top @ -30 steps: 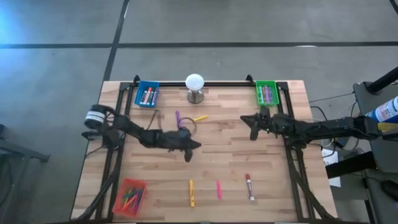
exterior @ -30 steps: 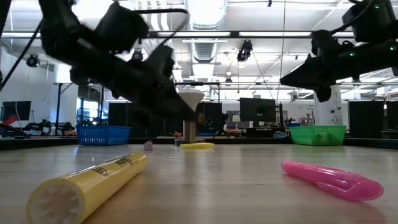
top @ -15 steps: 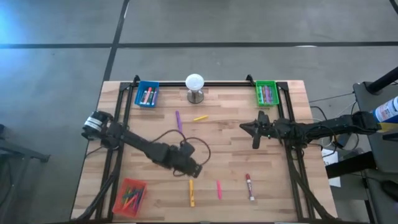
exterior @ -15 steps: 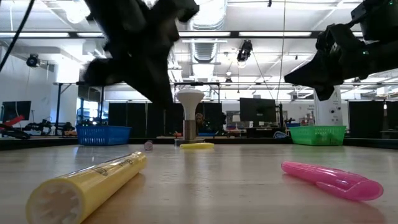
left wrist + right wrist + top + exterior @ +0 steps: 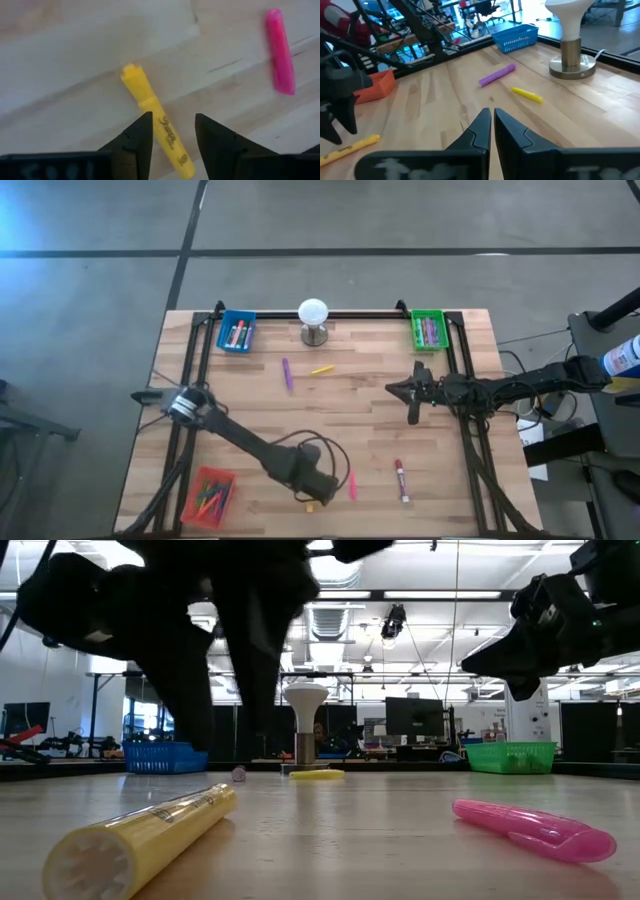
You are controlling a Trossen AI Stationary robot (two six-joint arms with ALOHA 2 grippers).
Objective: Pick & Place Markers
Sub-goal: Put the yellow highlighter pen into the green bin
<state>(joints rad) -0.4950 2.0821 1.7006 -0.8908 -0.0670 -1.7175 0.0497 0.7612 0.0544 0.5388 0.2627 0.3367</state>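
A wooden table (image 5: 370, 425) is seen from above, with two dark robot arms reaching over it. The left end effector (image 5: 171, 135) hangs low over the front of the table, its two fingers partly open on either side of a yellow marker (image 5: 156, 118) that lies flat on the wood. It is not gripping the marker. Just beside that marker lies a pink marker (image 5: 352, 484), and near it a red marker (image 5: 402, 480) with a white label.

The right end effector (image 5: 412, 392) waits in the air over the right half of the table, its fingers pressed together and holding nothing.

Farther back, a purple marker (image 5: 287, 372) and a small yellow marker (image 5: 321, 369) lie near a white ball on a metal stand (image 5: 314, 321). A blue tray (image 5: 237, 332) and a green tray (image 5: 428, 330) at the back corners hold more markers, as does a red tray (image 5: 209, 494) at the front left.
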